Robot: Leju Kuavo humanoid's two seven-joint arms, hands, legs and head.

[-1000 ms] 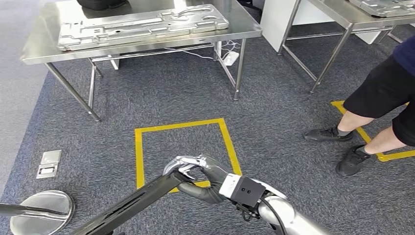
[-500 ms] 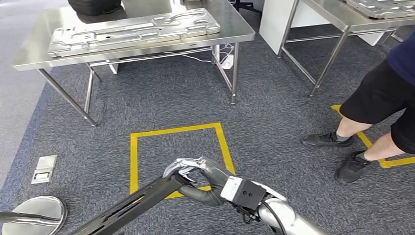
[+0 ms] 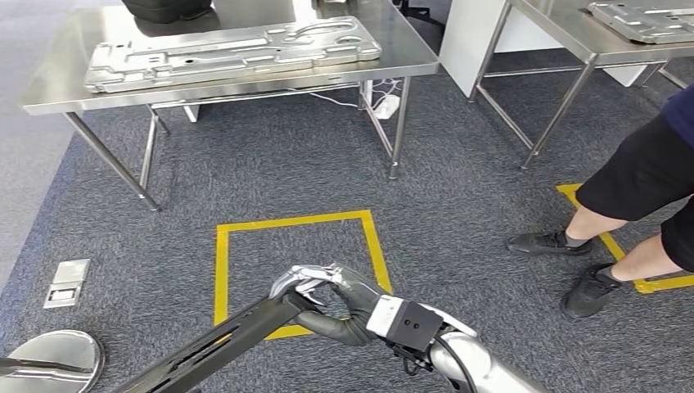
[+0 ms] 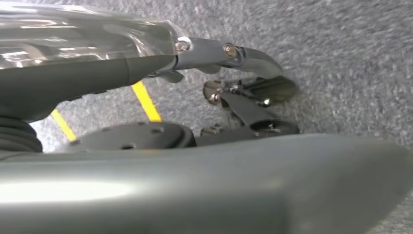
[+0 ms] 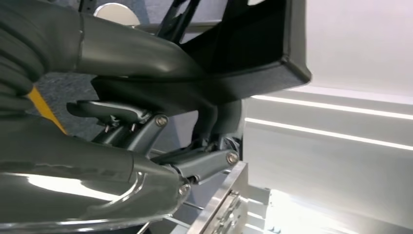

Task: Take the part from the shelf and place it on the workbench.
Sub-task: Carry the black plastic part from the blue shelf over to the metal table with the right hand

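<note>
Down at your left, a round metal base (image 3: 51, 359) sits on the carpet, with a small floor plate (image 3: 65, 282) beyond it. From there the long black part (image 3: 214, 345) slants up to your right hand (image 3: 327, 299), whose fingers are clamped around its upper end, above the carpet. The right wrist view shows those dark fingers (image 5: 146, 124) wrapped against the black part (image 5: 243, 53). Your left hand (image 4: 243, 105) is over the carpet; you cannot tell whether it holds anything. Beyond your right hand lies a yellow taped square (image 3: 296, 266), then the workbench (image 3: 237, 82) carrying a long metal panel (image 3: 229, 53). Well to the right of your hand, a person's legs (image 3: 622, 221) stand beside more yellow tape (image 3: 601, 233).
</note>
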